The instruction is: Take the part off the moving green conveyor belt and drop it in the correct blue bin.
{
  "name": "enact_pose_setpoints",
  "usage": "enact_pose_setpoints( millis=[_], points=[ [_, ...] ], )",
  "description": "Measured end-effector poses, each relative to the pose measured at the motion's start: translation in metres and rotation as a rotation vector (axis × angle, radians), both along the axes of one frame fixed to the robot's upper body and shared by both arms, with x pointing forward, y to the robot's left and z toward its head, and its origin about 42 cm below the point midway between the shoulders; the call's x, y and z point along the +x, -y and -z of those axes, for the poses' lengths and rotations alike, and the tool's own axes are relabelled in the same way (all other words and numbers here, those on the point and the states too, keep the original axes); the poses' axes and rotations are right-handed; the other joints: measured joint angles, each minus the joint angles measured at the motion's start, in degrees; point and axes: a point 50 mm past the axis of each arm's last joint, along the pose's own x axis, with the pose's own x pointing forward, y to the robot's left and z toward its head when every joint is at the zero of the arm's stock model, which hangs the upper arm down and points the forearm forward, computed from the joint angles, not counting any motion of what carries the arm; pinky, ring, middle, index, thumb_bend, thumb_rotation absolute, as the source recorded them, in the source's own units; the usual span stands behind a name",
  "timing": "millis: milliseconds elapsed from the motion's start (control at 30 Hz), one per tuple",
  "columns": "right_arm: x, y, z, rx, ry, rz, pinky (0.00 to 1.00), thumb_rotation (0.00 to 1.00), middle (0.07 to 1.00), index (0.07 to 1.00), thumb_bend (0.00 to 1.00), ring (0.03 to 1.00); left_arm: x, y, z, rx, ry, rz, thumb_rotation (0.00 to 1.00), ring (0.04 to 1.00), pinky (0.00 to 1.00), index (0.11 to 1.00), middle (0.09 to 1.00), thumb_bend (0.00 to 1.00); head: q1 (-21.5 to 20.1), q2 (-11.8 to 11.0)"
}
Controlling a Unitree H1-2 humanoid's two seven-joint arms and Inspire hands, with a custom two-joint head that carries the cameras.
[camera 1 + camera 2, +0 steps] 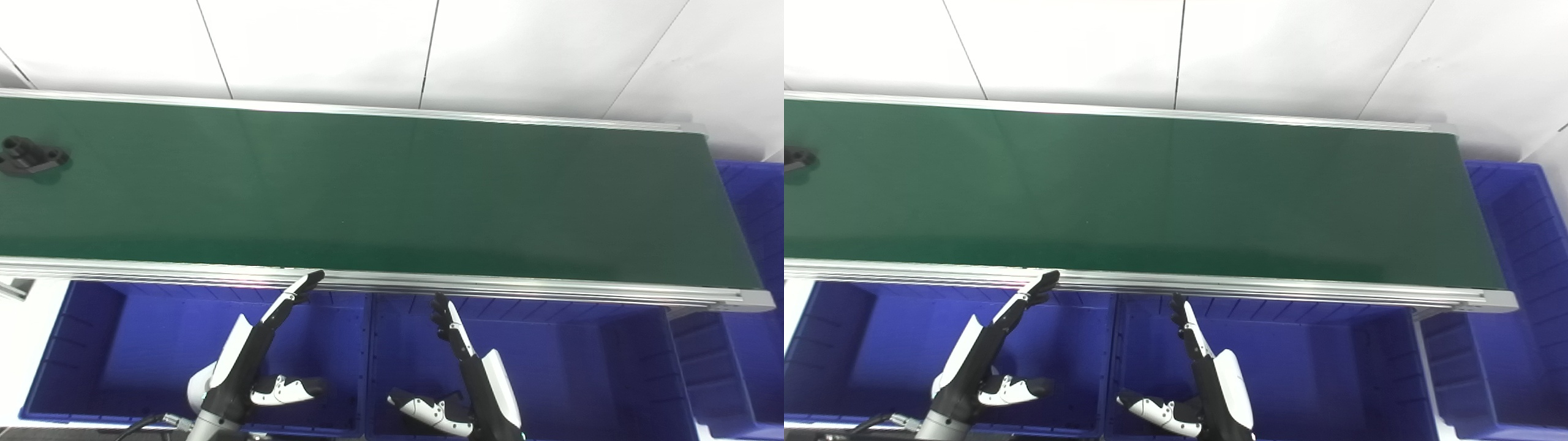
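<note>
Small black irregular plastic part point(29, 157) lies at far left end of green conveyor belt point(392, 196), long axis roughly along belt. Left hand point(257, 361) and right hand point(468, 380) both hover over blue plastic bins point(73, 367) below near rail, fingers spread, holding nothing. Part well apart, up-left of both; left hand nearer, likely one to reach.

A long dark-green conveyor belt point(380, 190) with silver aluminium side rails carries a single small black plastic part point(30, 157), lying flat near its far left end, closer to the back rail.
</note>
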Motion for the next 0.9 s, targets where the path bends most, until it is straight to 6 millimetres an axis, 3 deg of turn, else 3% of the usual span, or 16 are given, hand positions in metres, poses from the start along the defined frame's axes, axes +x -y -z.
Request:
enact_pose_setpoints(
  millis=[900],
  points=[
    [-0.0005,-0.0002,0.0077,0.016,0.045,0.027,0.87,0.57,0.949,1.000,0.83,0.906,-0.0025,-0.0006,0.0028,0.001,0.005,0.000,0.75,0.871,0.82,0.893,0.902,0.82,0.79,-1.85]
  ],
)
